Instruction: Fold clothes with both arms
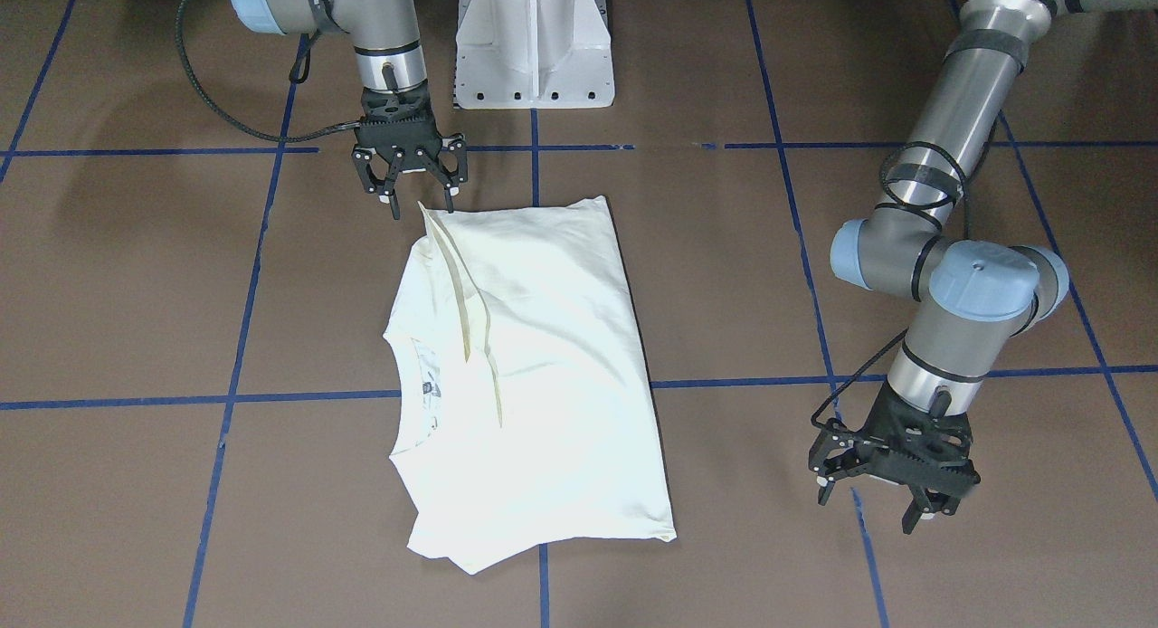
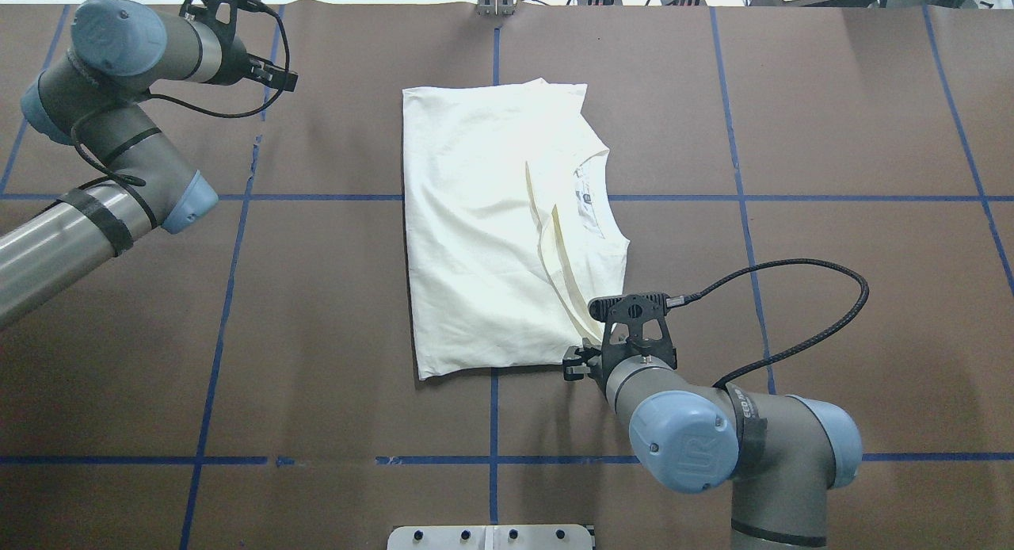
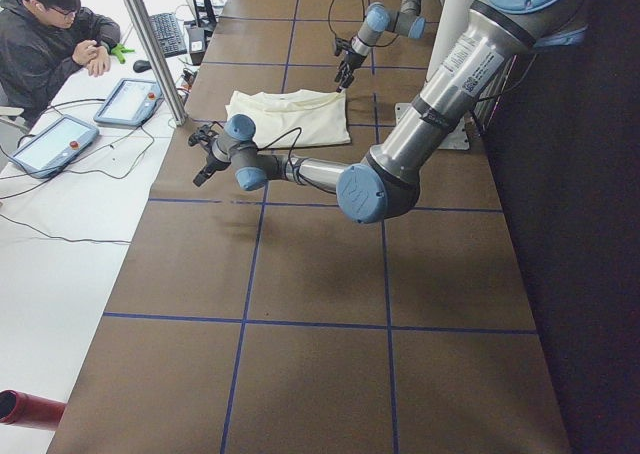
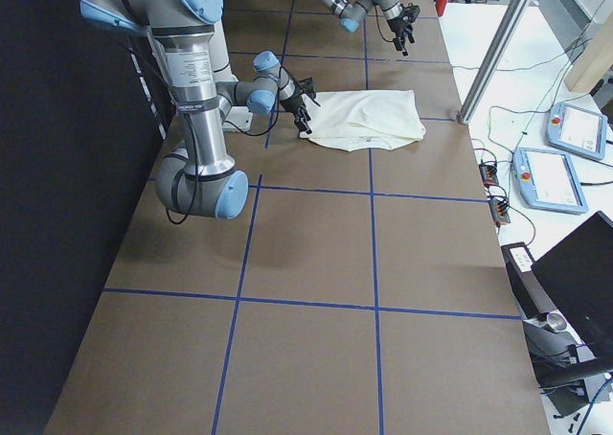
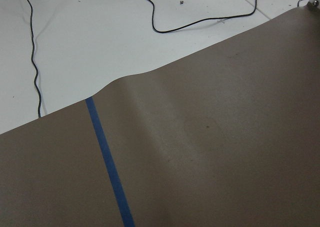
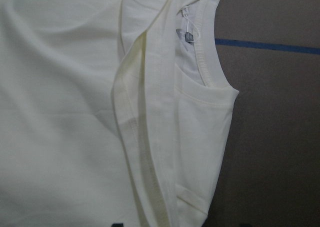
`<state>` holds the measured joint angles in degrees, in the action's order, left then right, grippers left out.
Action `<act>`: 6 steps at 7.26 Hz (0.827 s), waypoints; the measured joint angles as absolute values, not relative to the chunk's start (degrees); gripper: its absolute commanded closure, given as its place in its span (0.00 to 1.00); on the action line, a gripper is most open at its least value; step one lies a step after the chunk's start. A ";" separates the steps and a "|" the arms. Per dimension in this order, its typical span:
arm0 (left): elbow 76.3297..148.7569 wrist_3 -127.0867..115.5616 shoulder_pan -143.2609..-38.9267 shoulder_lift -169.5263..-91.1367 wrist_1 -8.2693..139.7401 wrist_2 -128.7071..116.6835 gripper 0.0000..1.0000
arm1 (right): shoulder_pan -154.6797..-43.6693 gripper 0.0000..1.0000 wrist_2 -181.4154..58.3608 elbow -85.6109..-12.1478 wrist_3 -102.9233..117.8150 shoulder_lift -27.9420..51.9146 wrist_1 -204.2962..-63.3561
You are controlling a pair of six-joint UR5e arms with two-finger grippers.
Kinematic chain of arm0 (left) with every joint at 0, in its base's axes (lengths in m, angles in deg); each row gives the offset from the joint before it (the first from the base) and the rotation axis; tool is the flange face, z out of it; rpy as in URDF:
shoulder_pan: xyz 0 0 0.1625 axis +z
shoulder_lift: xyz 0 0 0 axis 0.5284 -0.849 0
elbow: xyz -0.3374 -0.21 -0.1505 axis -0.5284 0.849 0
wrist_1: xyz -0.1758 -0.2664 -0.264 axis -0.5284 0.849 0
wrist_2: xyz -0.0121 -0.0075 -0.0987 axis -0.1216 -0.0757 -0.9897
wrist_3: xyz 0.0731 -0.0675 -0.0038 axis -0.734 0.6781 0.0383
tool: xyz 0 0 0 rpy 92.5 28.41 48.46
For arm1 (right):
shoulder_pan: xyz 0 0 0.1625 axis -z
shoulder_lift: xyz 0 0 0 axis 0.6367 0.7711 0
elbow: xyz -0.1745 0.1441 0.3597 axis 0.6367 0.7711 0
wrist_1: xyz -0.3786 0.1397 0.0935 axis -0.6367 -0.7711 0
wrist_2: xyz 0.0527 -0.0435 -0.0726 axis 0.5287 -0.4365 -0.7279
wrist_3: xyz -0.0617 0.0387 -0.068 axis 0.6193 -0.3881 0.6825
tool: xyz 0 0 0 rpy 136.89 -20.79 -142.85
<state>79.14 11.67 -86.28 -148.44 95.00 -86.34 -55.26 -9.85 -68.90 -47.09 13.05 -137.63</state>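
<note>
Two grippers, both with jaws apart and nothing clamped. Nearest the robot: black claw-shaped right gripper [image 1: 422,203] poised low at the near right-hand corner of the cream-white short-sleeved T-shirt [image 2: 475,241], with the narrow tip of the folded-over cream hem [image 1: 461,293] poking up between its fingers. That placement suits either a release of the hem or a fresh pinch; cannot say which. Shirt lies flat mid-counter, plain side up, no print showing, ribbed neckline [image 6: 204,62] toward the robot's right, folded edge toward its left. Outline roughly rectangular, so a crosswise fold has probably been made already. Fabric a soft matt knit with shallow creases, stitched hem edges and a small grey label inside the collar. Brown matt paper-like counter [image 2: 832,296] gridded with blue tape lines [image 2: 792,197]; looks smooth enough for cloth to slide. Farthest: black claw-shaped left gripper [image 1: 866,512] hovering over the counter near its far edge, well apart from the shirt, likely parked clear until a two-handed lift is needed.
</note>
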 measured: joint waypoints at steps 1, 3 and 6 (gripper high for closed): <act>79.14 11.67 -86.29 -148.44 95.00 -86.34 0.00 | -56.91 0.00 -8.84 -67.87 -44.49 11.40 -137.87; 79.14 11.67 -86.29 -148.44 95.01 -86.34 0.00 | -59.42 0.05 -8.18 -61.53 -42.02 5.20 -138.37; 79.14 11.67 -86.24 -148.38 95.00 -86.60 0.00 | -64.58 0.54 -7.28 -47.04 -42.68 -6.04 -138.26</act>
